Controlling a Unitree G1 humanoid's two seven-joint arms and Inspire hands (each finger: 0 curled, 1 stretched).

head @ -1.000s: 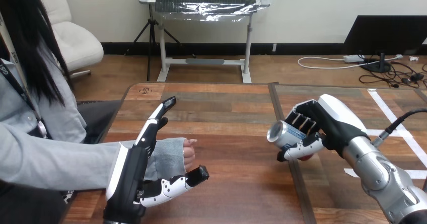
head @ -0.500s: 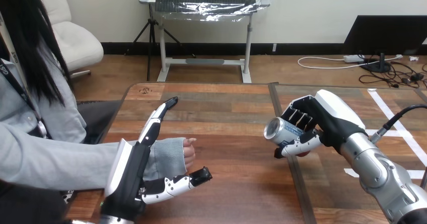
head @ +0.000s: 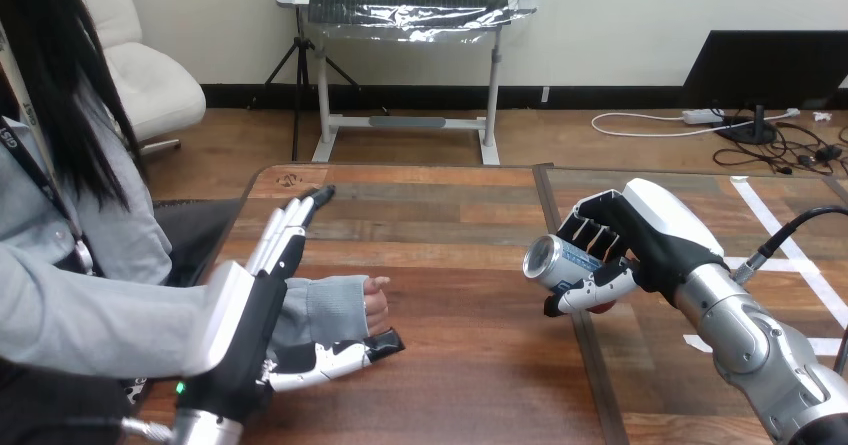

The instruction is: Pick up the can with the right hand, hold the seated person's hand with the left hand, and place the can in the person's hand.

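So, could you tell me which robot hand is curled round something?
The right hand, gripping the can; the left hand has straight fingers beside the person's hand.

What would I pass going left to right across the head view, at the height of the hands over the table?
left hand → the person's hand → can → right hand, its fingers curled round the can → right forearm

I can read no text, label or number anywhere: the can (head: 553, 260) gripped in my right robot hand (head: 650, 233) carries markings on its side, too small to make out.
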